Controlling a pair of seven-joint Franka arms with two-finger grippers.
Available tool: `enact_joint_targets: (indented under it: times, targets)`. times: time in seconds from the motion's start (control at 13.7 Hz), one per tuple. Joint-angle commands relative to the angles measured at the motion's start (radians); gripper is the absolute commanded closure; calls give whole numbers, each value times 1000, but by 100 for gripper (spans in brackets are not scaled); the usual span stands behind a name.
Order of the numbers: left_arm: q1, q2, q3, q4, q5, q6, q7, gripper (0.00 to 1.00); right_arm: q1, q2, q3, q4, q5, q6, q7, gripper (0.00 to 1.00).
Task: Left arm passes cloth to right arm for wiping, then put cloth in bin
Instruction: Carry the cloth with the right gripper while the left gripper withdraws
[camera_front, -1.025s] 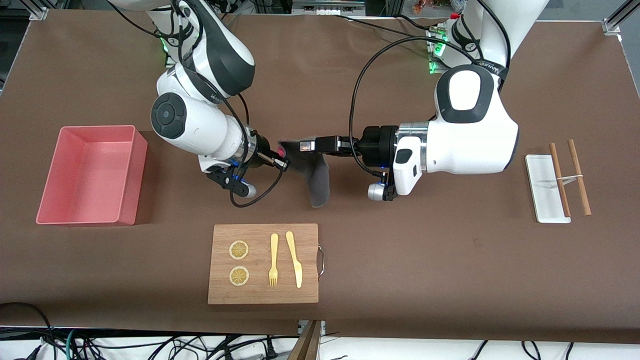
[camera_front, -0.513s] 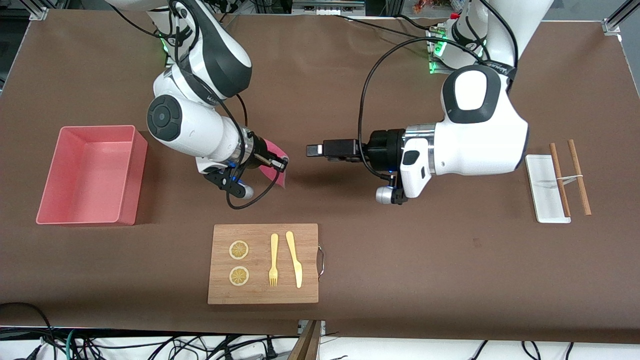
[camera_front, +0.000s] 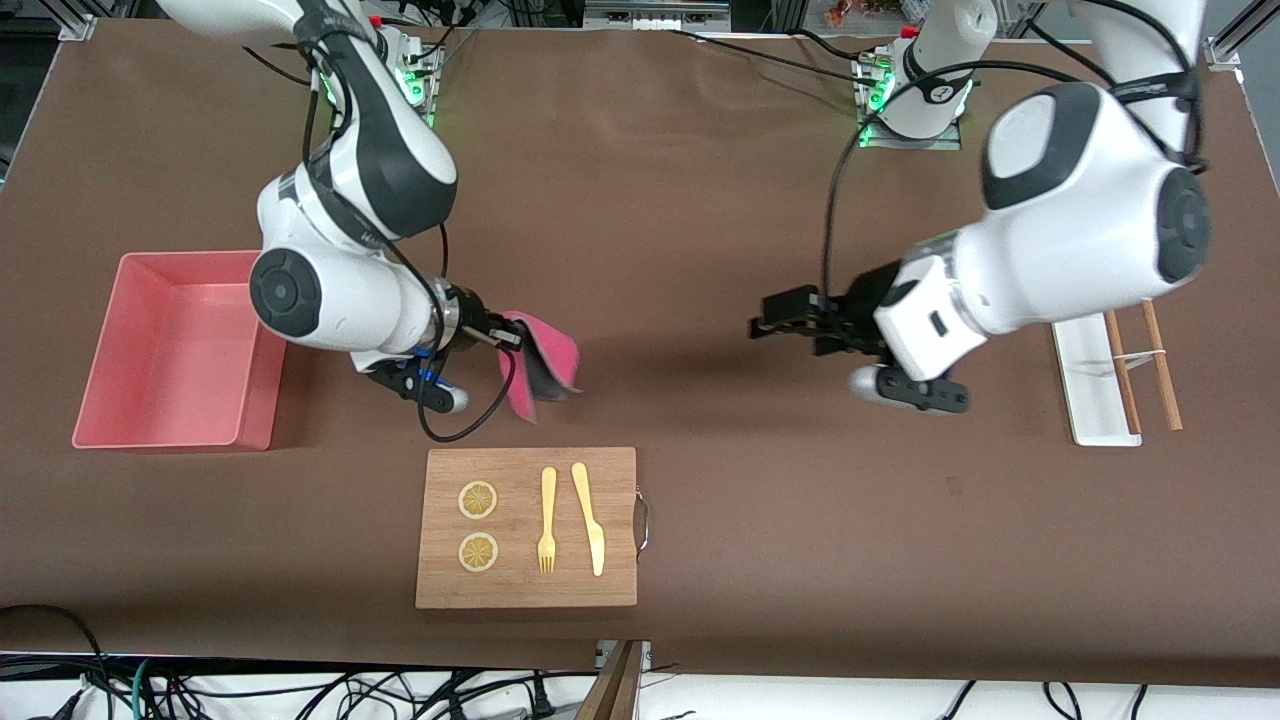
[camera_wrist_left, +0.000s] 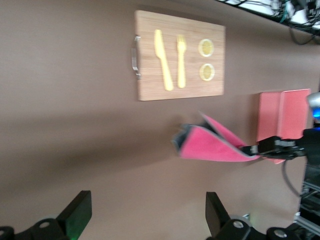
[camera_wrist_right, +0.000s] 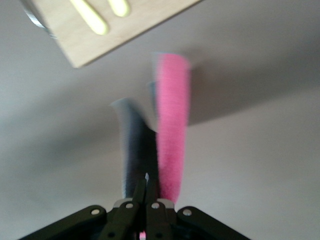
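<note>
Pink-and-grey, the cloth (camera_front: 541, 362) hangs from my right gripper (camera_front: 510, 338), whose fingers are pinched tight on 1 edge, above the bare surface (camera_front: 700, 480) near the wooden board (camera_front: 527, 527). I see my left gripper (camera_front: 765, 325) spread wide and holding nothing, over the surface toward the white tray (camera_front: 1090, 385).

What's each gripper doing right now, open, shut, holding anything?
Left gripper: open, empty, over bare table.
Right gripper: shut on the cloth, which hangs above the table near the wooden board.
</note>
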Motion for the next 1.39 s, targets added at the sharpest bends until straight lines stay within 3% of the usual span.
enact_joint_targets:
  times: [0.0,0.15,0.44,0.66,0.88,1.03,1.17,1.32]
  targets:
    - [106,-17,-7,-17,120,-95,221,0,-44,42,8,-4,-47,-73,-80,100]
    - [172,-49,-2,-17,153,-184,315,0,-54,72,8,-21,-122,-85,-91,100]
    - [198,-135,-13,-17,519,-262,326,0,-109,133,8,-36,-230,-85,-199,100]
    - [200,-197,-16,-17,602,-340,329,0,-197,162,3,-48,-319,-84,-322,100]
    - [209,-237,-7,-81,606,-345,348,0,-254,164,-34,-50,-376,-84,-487,100]
    - [204,-309,10,-179,571,-297,344,0,-257,164,-86,-48,-382,-79,-583,100]
    - [160,-409,79,-322,534,-200,332,0,-263,162,-114,-44,-416,-73,-665,100]
    - [212,-415,81,-339,527,-161,340,0,-265,161,-112,-32,-452,-71,-689,100]
